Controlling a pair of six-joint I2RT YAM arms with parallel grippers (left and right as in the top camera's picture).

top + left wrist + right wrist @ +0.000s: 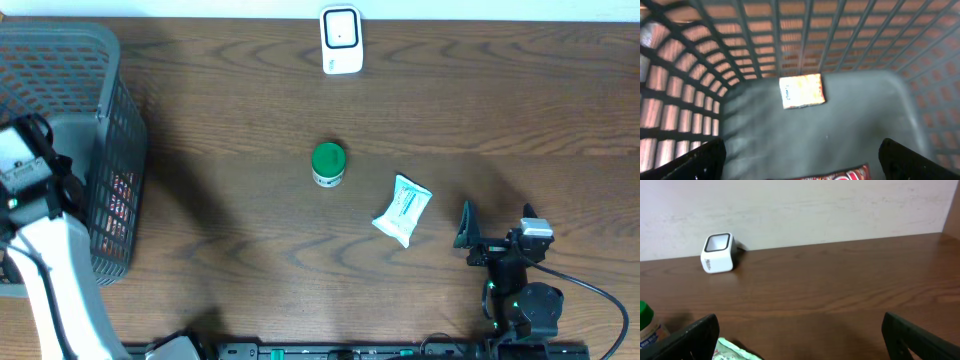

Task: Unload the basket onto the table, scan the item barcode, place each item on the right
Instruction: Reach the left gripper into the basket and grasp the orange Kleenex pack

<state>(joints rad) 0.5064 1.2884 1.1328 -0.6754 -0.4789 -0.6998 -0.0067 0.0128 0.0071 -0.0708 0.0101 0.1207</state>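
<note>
The white barcode scanner [341, 40] stands at the table's far edge and shows again as the scanner [718, 253] in the right wrist view. My left gripper [800, 165] hangs open inside the grey basket [110, 120], with nothing between its fingers. Below it lie an orange-and-white packet [801, 91] and, nearer, a red wrapper [840, 175]. On the table sit a green-lidded jar [328, 164] and a white-and-green packet [402, 209]. My right gripper [497, 222] is open and empty, just right of that packet [732, 351].
The basket's mesh walls [805, 35] close in around the left gripper on all sides. The left arm [45, 250] reaches over the basket at the table's left end. A pale wall [800, 205] runs behind the scanner.
</note>
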